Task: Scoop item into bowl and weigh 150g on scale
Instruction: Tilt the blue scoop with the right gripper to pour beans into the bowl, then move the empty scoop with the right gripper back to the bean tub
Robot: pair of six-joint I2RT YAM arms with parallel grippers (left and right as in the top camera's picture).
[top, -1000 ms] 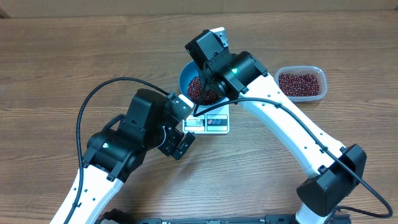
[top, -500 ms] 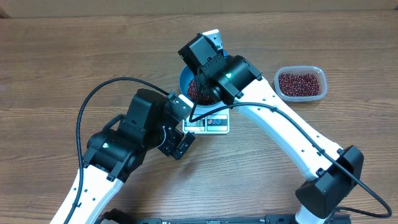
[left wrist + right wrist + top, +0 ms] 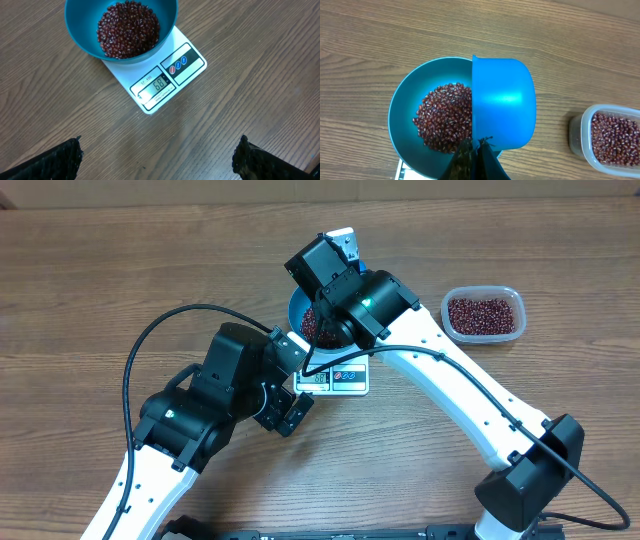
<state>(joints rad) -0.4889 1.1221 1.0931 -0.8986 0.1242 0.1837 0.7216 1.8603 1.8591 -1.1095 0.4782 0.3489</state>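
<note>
We are holding the small bright-blue plastic scoop (image 3: 502, 102) at its near end, our right jaws pinching it tight. We are tipping it on its side directly above the round teal-blue bowl (image 3: 402, 107), so that its load falls onto the heap of small dark red-brown beans (image 3: 442, 120) inside. Its mouth is facing away from the wrist camera, so we cannot tell whether it is empty. The bowl is sitting on the flat white digital scale (image 3: 192, 50), whose display (image 3: 160, 84) is showing what looks like 68, so we are judging the weighing well short of target. Our left jaws are hovering spread wide and empty near the scale's front, probably so their camera is catching the display. The clear plastic tub (image 3: 484, 315) of spare beans is lying well apart to the right on the wooden surface (image 3: 100, 280).
</note>
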